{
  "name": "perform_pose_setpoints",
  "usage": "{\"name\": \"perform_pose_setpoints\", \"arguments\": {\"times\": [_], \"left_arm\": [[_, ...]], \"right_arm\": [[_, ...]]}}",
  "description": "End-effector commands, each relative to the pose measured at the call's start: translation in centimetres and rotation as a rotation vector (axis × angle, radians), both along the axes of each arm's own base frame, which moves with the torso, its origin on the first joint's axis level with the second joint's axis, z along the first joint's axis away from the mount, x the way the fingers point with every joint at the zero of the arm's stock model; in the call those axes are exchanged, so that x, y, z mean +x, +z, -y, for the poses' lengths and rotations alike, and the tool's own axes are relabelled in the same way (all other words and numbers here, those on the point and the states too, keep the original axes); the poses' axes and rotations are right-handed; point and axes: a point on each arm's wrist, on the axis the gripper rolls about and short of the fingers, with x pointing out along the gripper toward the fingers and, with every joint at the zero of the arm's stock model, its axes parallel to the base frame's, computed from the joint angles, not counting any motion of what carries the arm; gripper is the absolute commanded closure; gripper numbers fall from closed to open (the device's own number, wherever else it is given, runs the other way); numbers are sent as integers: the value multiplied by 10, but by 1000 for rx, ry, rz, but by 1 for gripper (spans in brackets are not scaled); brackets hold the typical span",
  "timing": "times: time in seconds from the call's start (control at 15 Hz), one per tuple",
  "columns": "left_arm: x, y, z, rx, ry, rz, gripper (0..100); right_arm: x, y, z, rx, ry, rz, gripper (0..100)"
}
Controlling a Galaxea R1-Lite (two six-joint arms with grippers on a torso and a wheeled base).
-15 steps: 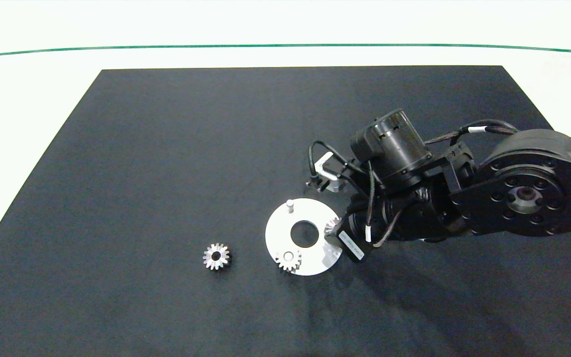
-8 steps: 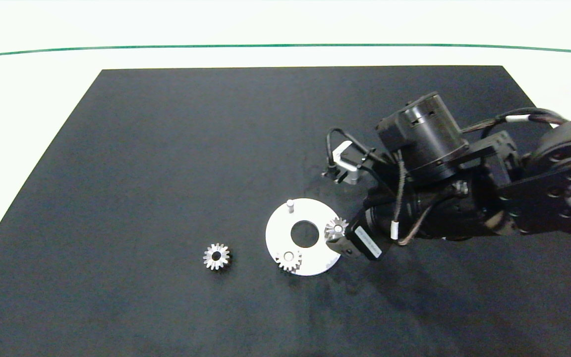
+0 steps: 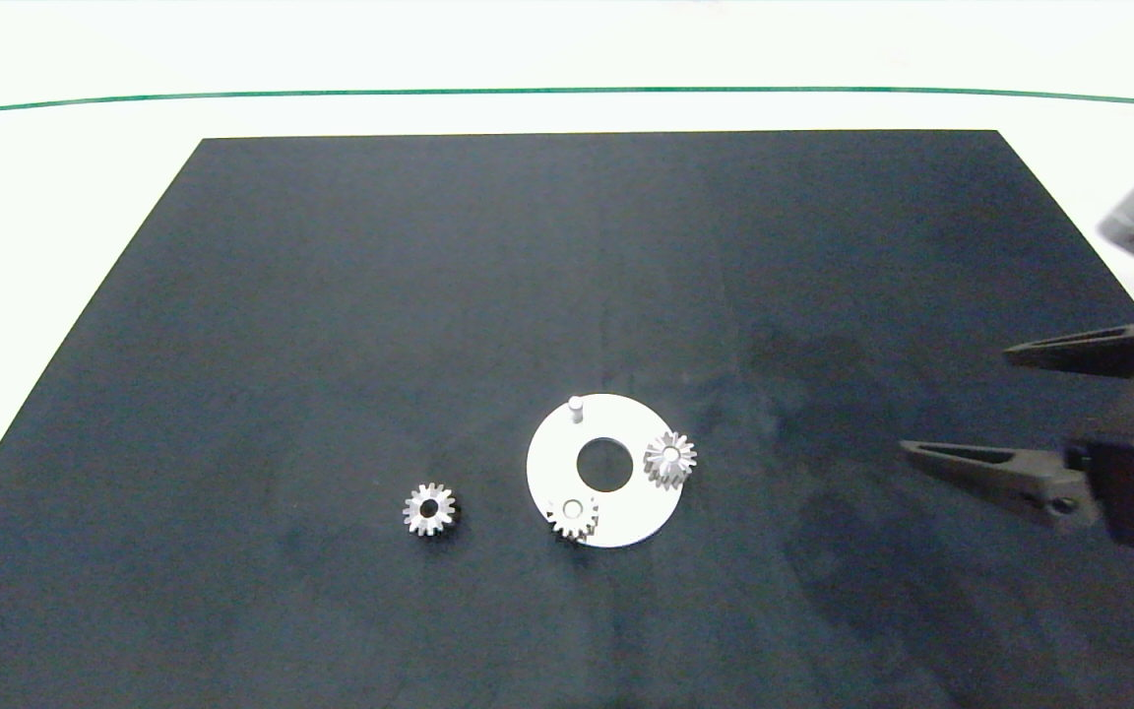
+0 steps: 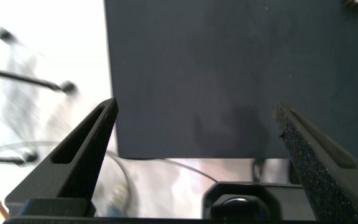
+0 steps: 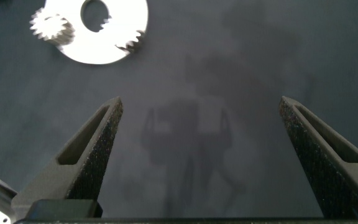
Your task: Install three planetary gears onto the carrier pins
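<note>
The white disc (image 3: 549,463) lies on the black mat. Two planetary gears sit on its carrier pins: one (image 3: 669,459) on the right side, one (image 3: 572,516) at the front left. The back pin (image 3: 575,406) stands bare. A third gear (image 3: 429,509) lies loose on the mat to the disc's left. My right gripper (image 3: 956,402) hangs open and empty well right of the disc. Its wrist view shows the gripper (image 5: 201,102) with its fingers wide apart, the disc (image 5: 92,46) and both mounted gears (image 5: 51,26) (image 5: 132,42) beyond. My left gripper (image 4: 196,107) is open over the mat's edge, outside the head view.
The black mat (image 3: 331,295) covers most of the white table, with a green line (image 3: 331,95) running behind it. In the left wrist view, cables (image 4: 23,74) lie on the white surface beside the mat, and a gear's toothed edge (image 4: 357,2) shows at the picture's corner.
My right gripper has moved up from the gear on the right pin and pulled back far to the right, its fingers still open. The gear stays on the pin.
</note>
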Motion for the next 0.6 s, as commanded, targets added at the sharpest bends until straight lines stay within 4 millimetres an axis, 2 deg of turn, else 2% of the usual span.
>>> {"name": "perform_pose_setpoints", "arguments": {"times": [0.07, 0.27, 0.4, 0.6], "left_arm": [[59, 8, -10, -71, 9, -137, 0], [83, 12, -8, -190, -55, -93, 0], [96, -3, 0, -233, -164, -171, 0], [129, -37, 5, -191, -164, -85, 0]], "right_arm": [[-54, 6, 50, 104, -104, 112, 0], [-63, 3, 61, 134, -170, 125, 0], [-63, -1, 61, 137, -179, 113, 0], [-67, 1, 64, 177, -202, 124, 0]]}}
